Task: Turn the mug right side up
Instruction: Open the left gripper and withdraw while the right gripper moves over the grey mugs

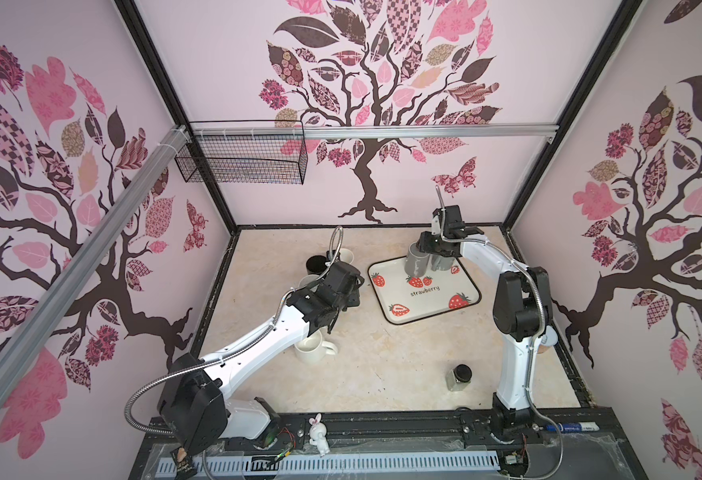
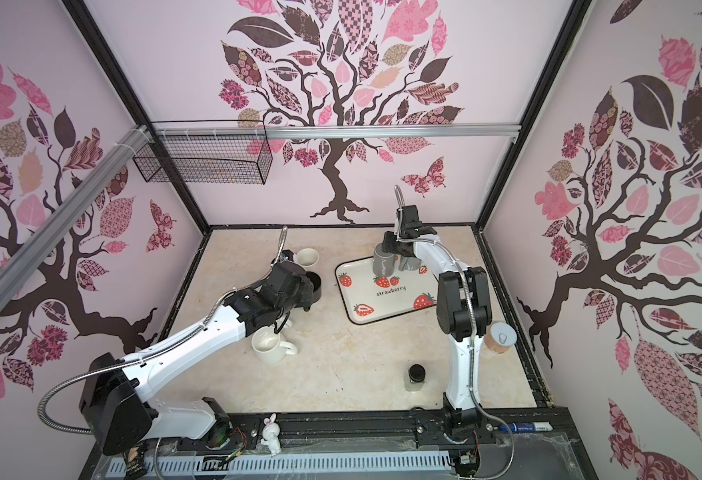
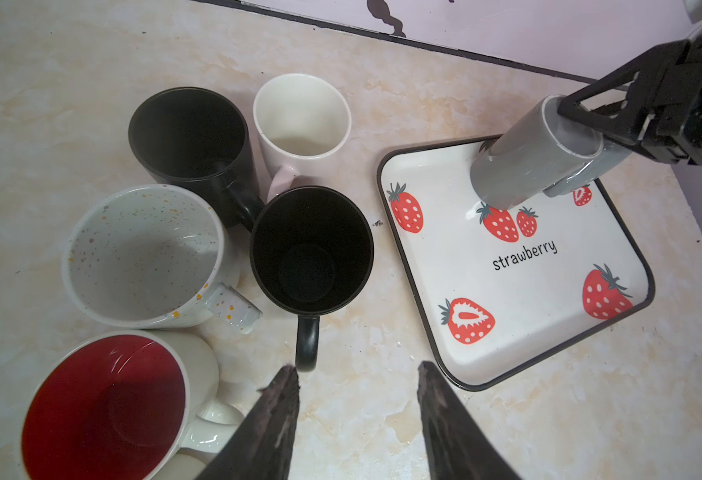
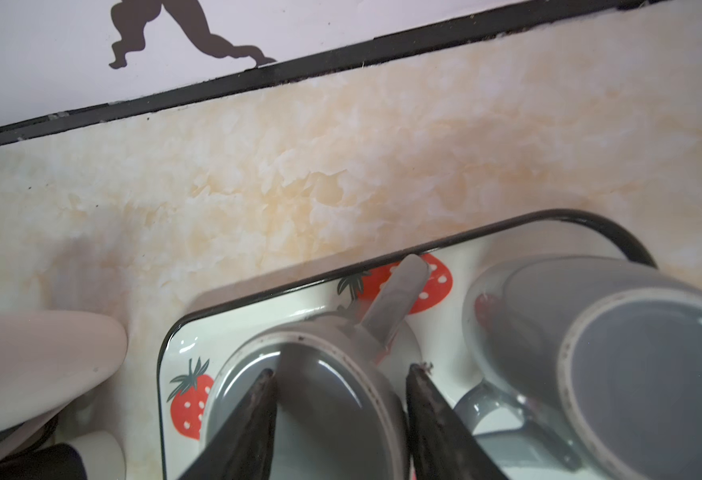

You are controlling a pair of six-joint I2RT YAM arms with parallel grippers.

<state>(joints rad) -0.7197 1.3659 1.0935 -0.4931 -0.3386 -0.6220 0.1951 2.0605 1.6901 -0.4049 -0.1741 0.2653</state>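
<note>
Right gripper [image 4: 341,370] could easily lose the upside-down grey mug [image 4: 324,395] mid-flip on the strawberry tray [image 3: 519,316]: slick glaze, shallow bite, and it'd clip the second grey mug [image 4: 631,374]. Jaws are half-spread astride its edge by the handle [image 4: 399,291] (can't tell if they're actually pinching).

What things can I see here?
tray: one, white with strawberries, right side of table.
grey mugs: two, grey, upside down on tray.
black mugs: two, black, left group.
white mug: one, white, same group.
speckled mug: one, white, same group.
red-inside mug: one, white outside, same group.
cream mug: one, cream, alone nearer front.
jar: one, clear, table front.
can: one, tan, table's right edge.
bunny: one, white, front rail.
pen: one, blue, front rail.
wire basket: one, black, high back left.
left pincer: one, black, open above table.
right pincer: one, black, at a grey mug.
</note>
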